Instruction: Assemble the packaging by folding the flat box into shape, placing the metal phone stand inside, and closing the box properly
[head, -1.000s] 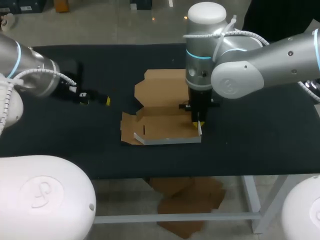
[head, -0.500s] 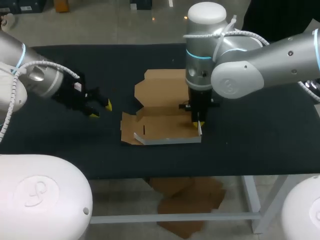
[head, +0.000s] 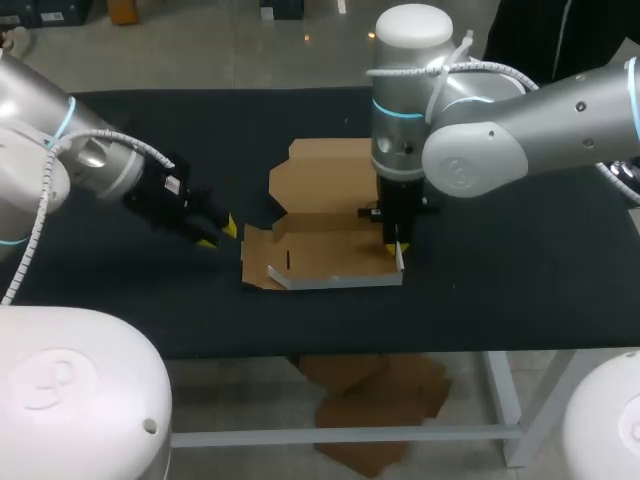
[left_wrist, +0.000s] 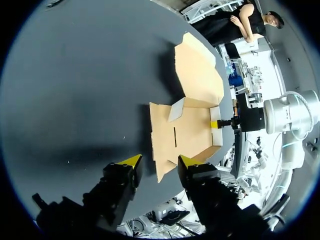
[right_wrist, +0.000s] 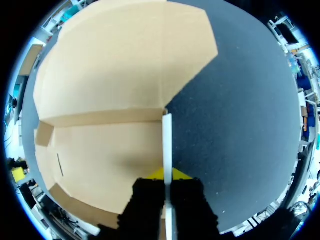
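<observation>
Box mid-desk looks like thin, bendy card, so I'd grab flaps near creases; right gripper pinches the right flap, left gripper open beside it

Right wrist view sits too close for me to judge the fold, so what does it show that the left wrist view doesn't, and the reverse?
Only the right wrist view: a close look at the right gripper shut on the upright white-edged side flap.
Only the left wrist view: a close look at the open left gripper, just short of the near corner of the brown cardboard box, and that box's whole outline, including its unfolded lid panel.
Both: the box's floor panel with its thin slot, and the black table.
</observation>
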